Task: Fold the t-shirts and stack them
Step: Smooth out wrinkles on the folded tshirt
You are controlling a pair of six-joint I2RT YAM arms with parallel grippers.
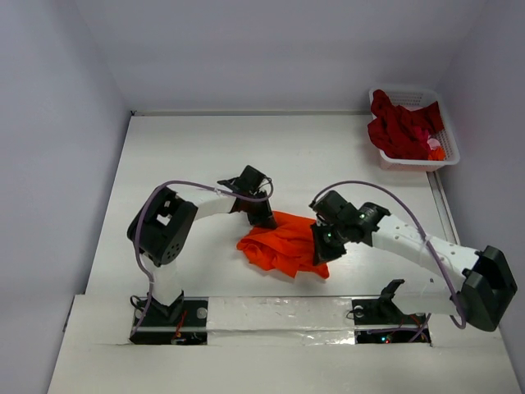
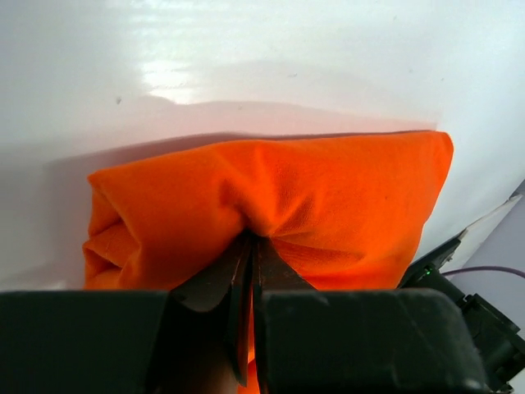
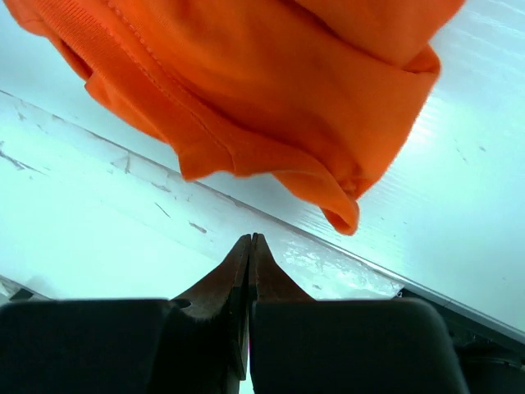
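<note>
A bright orange t-shirt [image 1: 280, 243] lies bunched in the middle of the white table. My left gripper [image 1: 262, 217] is at its far left edge. In the left wrist view the jaws [image 2: 250, 235] are shut on a puckered fold of the orange t-shirt [image 2: 328, 189]. My right gripper [image 1: 321, 251] is at the shirt's right side. In the right wrist view it [image 3: 250, 238] is shut and empty, its tips just short of the shirt's hem [image 3: 271, 98]. Darker red t-shirts [image 1: 400, 125] are piled in the basket at the far right.
A white lattice basket [image 1: 449, 152] stands at the table's far right corner. A white board with a taped seam [image 1: 279, 313] runs along the near edge between the arm bases. The right arm [image 2: 463, 283] shows at the left wrist view's lower right.
</note>
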